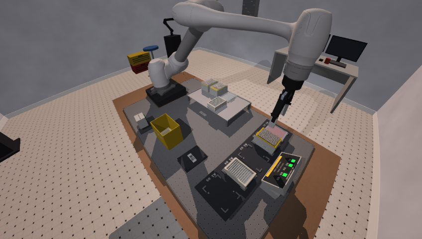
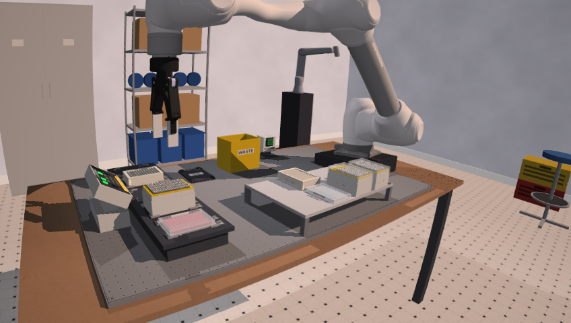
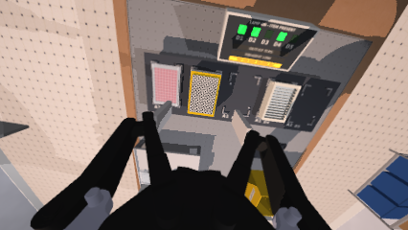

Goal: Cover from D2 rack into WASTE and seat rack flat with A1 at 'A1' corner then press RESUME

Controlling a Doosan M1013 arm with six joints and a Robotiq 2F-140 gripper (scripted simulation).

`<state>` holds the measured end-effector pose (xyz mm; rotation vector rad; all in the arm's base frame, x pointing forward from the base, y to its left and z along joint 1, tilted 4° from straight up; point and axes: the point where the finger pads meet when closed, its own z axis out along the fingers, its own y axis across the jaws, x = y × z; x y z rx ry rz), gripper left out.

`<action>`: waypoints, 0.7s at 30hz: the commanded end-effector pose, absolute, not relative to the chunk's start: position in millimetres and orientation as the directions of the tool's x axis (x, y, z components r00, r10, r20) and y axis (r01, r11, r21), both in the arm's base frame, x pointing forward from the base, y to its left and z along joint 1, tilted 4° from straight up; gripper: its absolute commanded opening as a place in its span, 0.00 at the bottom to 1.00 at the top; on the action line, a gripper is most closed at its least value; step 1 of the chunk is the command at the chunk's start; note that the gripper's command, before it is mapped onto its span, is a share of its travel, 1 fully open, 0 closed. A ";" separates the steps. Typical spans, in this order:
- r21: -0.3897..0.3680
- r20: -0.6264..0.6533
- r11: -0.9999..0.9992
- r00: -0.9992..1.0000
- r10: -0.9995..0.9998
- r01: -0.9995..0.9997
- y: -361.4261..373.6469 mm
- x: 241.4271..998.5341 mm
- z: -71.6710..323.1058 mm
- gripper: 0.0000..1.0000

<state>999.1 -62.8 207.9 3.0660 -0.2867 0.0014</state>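
Observation:
The tip rack [image 1: 267,137] at D2 has a yellow rim and its tips show bare, with no cover on it. It looks level inside its brackets, and it also shows in the exterior view [image 2: 168,194] and the wrist view [image 3: 205,93]. The yellow WASTE bin [image 1: 164,128] stands upright, with a pale flat piece [image 1: 166,130] lying inside it. My gripper [image 1: 273,121] [image 2: 163,138] is open and empty. It hangs high above the near edge of the deck by D1 and D2 and points straight down.
The pink open plate [image 1: 278,130] sits at D1 and the reservoir [image 1: 239,171] at D4. The panel [image 1: 281,173] shows green lights and a lit amber strip. The RG nest [image 1: 190,160], the shelf [image 1: 220,102] with racks, and a small key box [image 1: 142,119] stand further back.

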 end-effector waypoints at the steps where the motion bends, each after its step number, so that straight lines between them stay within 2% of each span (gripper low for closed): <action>1: 0.063 0.009 -0.981 0.983 -0.186 -0.186 -60.5 998.7 214.6 0.77; 17: 0.063 0.009 -0.981 0.983 -0.186 -0.186 -60.5 998.7 214.6 0.77; 18: 0.063 0.010 -0.977 0.979 -0.205 -0.205 -63.6 994.8 214.9 0.00; 21: 0.062 0.014 -0.963 0.965 -0.263 -0.264 -72.8 983.0 215.8 0.00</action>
